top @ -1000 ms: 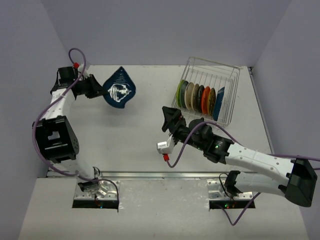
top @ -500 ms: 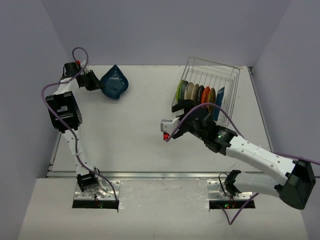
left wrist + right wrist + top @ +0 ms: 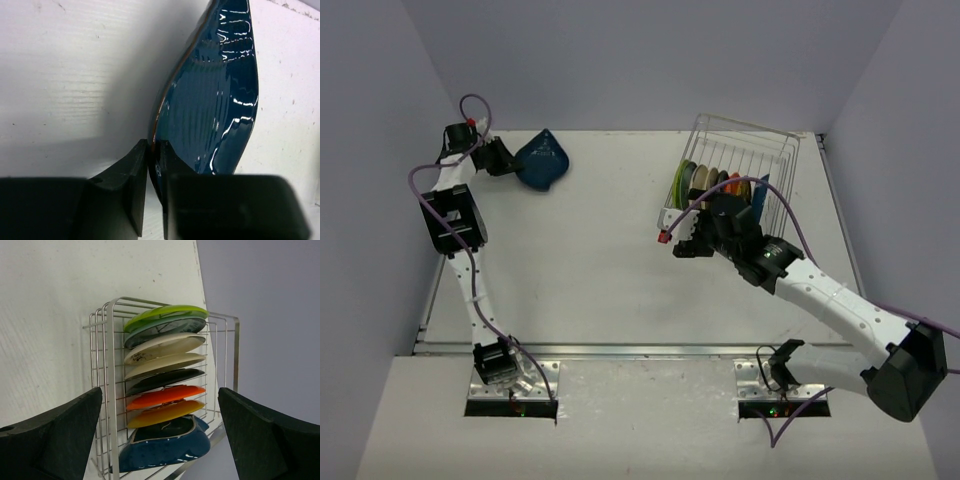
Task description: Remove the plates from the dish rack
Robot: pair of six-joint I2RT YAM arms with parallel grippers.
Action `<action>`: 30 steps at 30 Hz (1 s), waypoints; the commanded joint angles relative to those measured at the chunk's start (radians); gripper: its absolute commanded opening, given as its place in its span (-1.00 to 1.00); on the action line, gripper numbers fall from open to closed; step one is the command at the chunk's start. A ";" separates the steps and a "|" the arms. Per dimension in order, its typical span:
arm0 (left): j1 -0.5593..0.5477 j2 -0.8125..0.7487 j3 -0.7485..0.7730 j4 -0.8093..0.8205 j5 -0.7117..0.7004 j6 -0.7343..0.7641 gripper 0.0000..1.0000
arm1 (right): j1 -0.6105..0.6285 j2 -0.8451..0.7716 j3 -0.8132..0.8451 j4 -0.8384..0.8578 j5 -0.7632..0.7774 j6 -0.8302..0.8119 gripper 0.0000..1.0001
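The dish rack (image 3: 745, 150) stands at the back right of the table. It holds several plates on edge: lime green (image 3: 165, 314), cream (image 3: 165, 347), black (image 3: 167, 379), orange (image 3: 167, 394), brownish-yellow (image 3: 167, 411) and a dark blue dish (image 3: 165, 447). My right gripper (image 3: 712, 222) is open and empty just in front of the rack, apart from the plates; in the right wrist view (image 3: 160, 440) its fingers (image 3: 55, 435) stand wide. My left gripper (image 3: 500, 158) is shut on the rim of a dark blue teardrop plate (image 3: 542, 160) at the back left; the grip shows in the left wrist view (image 3: 154, 150), with the plate (image 3: 215, 100) close over the table.
Grey walls close the table at the back and on both sides. The left arm's purple cable (image 3: 470, 105) loops above its wrist. The right arm's cable (image 3: 695, 205) arcs in front of the rack.
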 commanded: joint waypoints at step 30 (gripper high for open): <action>-0.040 -0.731 -0.257 0.079 -0.178 0.174 0.78 | -0.822 0.214 0.406 -0.523 -0.569 1.005 0.66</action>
